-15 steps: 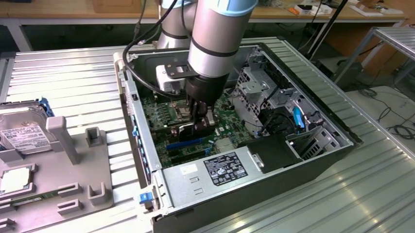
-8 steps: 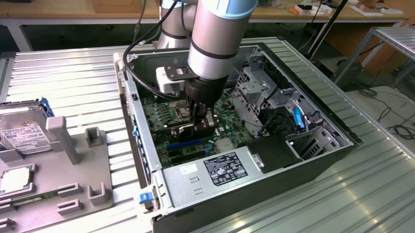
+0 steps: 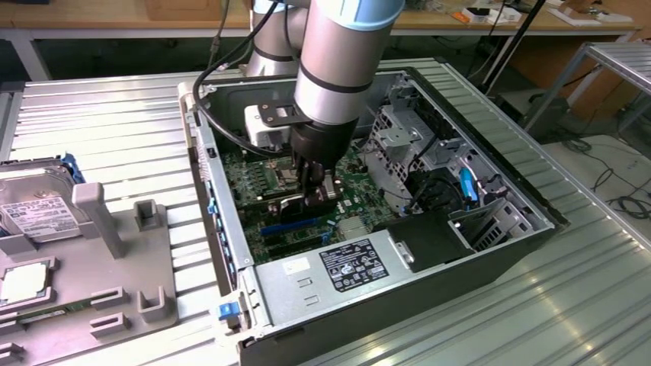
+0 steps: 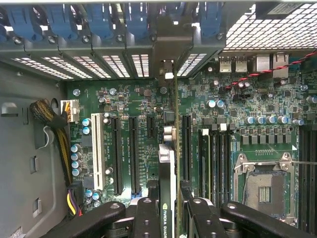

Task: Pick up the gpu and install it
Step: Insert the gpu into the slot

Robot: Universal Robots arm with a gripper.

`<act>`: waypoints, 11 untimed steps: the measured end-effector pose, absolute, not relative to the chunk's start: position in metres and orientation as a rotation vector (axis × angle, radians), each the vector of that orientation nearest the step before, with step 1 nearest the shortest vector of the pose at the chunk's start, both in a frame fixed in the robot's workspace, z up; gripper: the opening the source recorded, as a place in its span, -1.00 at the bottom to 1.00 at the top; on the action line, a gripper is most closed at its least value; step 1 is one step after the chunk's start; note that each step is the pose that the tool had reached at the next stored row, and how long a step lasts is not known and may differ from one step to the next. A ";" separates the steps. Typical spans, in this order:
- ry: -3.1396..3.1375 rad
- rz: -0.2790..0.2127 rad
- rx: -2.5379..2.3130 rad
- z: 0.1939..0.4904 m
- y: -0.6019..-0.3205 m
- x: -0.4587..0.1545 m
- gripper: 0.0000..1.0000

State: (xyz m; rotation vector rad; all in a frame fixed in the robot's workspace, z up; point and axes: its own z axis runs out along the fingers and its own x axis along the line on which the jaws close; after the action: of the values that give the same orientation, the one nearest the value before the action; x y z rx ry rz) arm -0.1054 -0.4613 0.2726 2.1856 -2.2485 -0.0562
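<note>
You are in the install step: your gripper point(image 3: 317, 192) is down inside the open computer case point(image 3: 508, 252), clenched on the gpu point(image 4: 168, 173), which stands on edge over the green motherboard point(image 4: 247, 106). In the wrist view the thin dark card runs straight away from the fingers point(image 4: 146, 218) toward the case's rear wall, its silver bracket end reaching the perforated slot covers point(image 4: 64, 67). It sits among the long black expansion slots point(image 4: 132, 153), though you cannot tell whether its edge is seated yet. The next move, as I judge it, calls for keeping the card square to the slot and pressing evenly. Outside the case, a silver hard drive point(image 3: 36, 194) rests in a grey fixture point(image 3: 102, 252) near the ribbed metal worktop's point(image 3: 112, 130) edge at the exterior view's left.
</note>
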 end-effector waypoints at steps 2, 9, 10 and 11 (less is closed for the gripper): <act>-2.249 -0.056 2.185 0.273 -0.461 -0.106 -0.47; -2.249 -0.056 2.185 0.272 -0.461 -0.106 -0.47; -2.249 -0.056 2.185 0.272 -0.461 -0.106 -0.47; -2.249 -0.056 2.185 0.272 -0.461 -0.106 -0.47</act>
State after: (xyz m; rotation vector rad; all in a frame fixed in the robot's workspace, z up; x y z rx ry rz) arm -0.1060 -0.4613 0.2720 2.1854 -2.2486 -0.0564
